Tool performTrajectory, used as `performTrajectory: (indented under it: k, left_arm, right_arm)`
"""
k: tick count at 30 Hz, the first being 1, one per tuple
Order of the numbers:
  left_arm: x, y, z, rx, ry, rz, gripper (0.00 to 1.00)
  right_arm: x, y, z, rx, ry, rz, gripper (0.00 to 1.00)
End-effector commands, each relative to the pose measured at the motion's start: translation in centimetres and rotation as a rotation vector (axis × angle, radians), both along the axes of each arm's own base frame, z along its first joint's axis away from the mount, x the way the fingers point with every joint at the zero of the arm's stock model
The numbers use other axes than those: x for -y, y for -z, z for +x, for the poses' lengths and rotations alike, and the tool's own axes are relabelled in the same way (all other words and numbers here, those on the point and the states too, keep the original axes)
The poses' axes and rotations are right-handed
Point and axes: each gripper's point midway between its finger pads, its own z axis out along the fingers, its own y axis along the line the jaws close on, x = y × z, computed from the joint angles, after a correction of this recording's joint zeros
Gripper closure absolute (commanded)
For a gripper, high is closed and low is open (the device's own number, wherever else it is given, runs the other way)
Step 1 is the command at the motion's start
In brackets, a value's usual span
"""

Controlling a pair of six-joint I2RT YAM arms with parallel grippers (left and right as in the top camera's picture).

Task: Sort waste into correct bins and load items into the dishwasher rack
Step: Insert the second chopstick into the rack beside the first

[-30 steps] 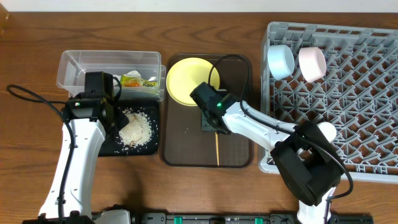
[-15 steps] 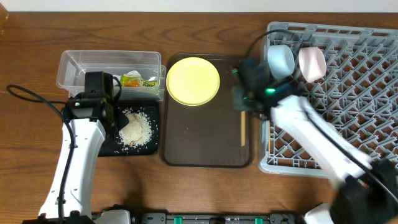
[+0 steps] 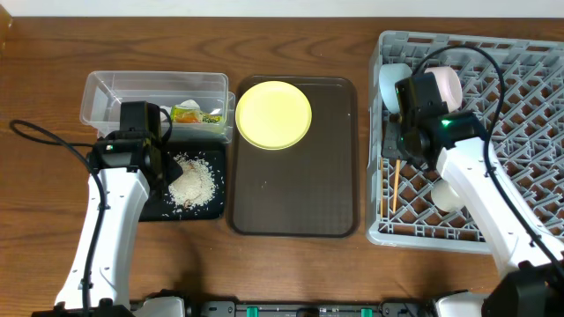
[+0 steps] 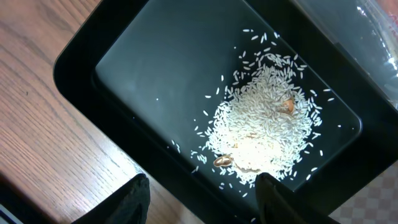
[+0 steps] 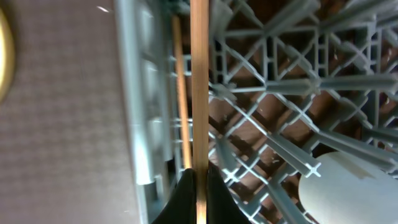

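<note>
My right gripper is shut on a wooden chopstick and holds it over the left edge of the grey dishwasher rack. A second chopstick lies in the rack beside it. A light blue bowl, a white bowl and a pale cup sit in the rack. The yellow plate lies on the brown serving tray. My left gripper is open above the black tray, which holds rice scraps. The wrapper lies in the clear tub.
The brown serving tray lies between the black tray and the rack, its grey mat showing in the right wrist view. The rack's wall and pegs stand close to my right fingers. Bare wooden table lies in front.
My right arm has swung from the brown serving tray to the rack's left edge, carrying the chopstick. The left arm has not moved.
</note>
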Motion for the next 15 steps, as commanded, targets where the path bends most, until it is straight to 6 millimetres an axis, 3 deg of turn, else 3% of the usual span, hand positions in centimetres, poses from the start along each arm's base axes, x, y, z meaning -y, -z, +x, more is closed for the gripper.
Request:
performTrajectory:
  k: [1,6,10,15]
  left_arm:
    - [-0.2,-0.5,0.1,0.017,-0.015,0.001,0.43]
    - [-0.2,-0.5,0.1,0.017,-0.015,0.001,0.43]
    - [-0.2,-0.4,0.0,0.016,-0.015,0.001,0.43]
    - [-0.2,-0.5,0.1,0.017,-0.015,0.001,0.43]
  right_arm:
    - [0.4,2.0,-0.6,-0.037,-0.012,-0.017,0.93]
    - [0.3,2.6,-0.2,-0.013,-0.020,-0.014,0.90]
    - [0.2,2.5,0.1,0.000,-0.034,-0.017,0.81]
    - [-0.3,1.6,1.6,0.071,-0.048,0.005,0.80]
